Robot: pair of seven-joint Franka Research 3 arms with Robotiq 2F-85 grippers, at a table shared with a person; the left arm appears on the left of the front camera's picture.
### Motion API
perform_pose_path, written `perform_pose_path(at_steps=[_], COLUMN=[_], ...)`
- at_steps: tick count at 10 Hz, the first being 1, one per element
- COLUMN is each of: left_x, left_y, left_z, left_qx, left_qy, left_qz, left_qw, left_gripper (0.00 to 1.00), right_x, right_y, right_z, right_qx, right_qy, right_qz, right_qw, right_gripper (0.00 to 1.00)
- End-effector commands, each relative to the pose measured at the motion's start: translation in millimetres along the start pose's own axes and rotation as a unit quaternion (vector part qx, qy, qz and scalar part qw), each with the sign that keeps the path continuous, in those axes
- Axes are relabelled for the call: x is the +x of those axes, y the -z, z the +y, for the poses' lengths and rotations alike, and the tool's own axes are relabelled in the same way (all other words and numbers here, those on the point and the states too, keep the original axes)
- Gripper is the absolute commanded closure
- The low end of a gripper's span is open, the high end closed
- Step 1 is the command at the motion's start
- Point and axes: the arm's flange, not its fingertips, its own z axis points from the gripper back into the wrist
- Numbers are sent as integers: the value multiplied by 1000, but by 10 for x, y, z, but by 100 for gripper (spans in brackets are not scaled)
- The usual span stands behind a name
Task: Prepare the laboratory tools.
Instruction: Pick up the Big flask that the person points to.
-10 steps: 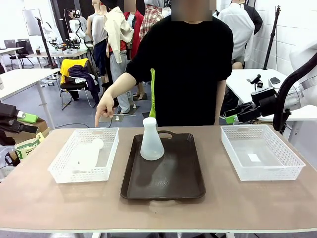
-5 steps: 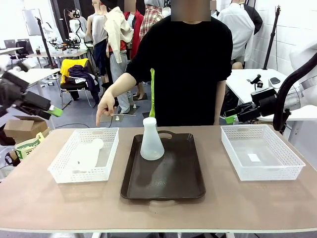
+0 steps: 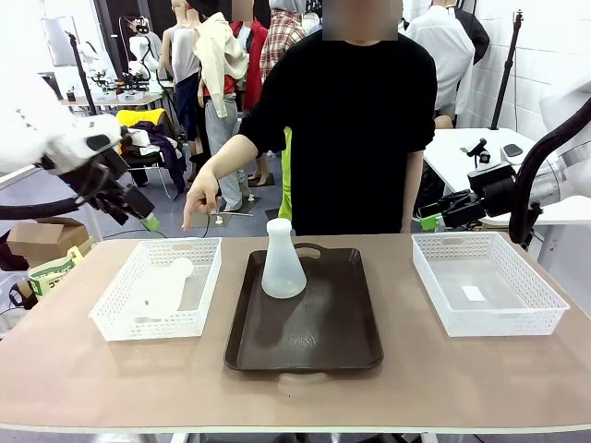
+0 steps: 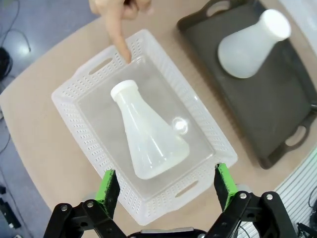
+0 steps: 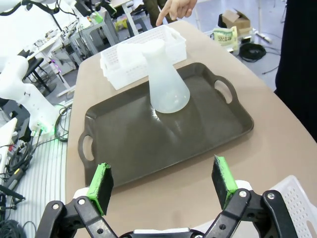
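Left of the brown tray: my left gripper, jaws wide, empty, up over the white basket. One conical flask lies inside it, and a person's hand points at its far rim. On the tray: second flask, upright. Right of the tray: my right gripper, wide, empty.

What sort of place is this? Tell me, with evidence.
Likely a robotics lab: left gripper and right gripper at a table, one flask in a basket, another flask on a tray, desks behind.
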Motion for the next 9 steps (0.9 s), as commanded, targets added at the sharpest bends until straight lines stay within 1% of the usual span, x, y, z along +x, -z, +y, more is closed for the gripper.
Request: perform_pose_path(at_steps=[1, 4, 6, 9], left_x=[304, 624, 716, 755], left_y=[276, 859, 1163, 1602], left_z=[-10, 86, 169, 358], left_qx=[30, 60, 69, 71], left_qy=[-14, -46, -57, -76], left_qz=[32, 77, 97, 130], left_qw=[999, 994, 991, 986], left_gripper=[0, 0, 0, 0], right_x=[-1, -1, -1, -1], right_y=[0, 0, 0, 0], right_z=[5, 5, 5, 5], right_qx=[-1, -1, -1, -1], right_qy=[7, 7, 7, 7], right_qz=[6, 6, 6, 6], right_qw=[1000, 1000, 1000, 1000], right_gripper=[0, 0, 0, 0])
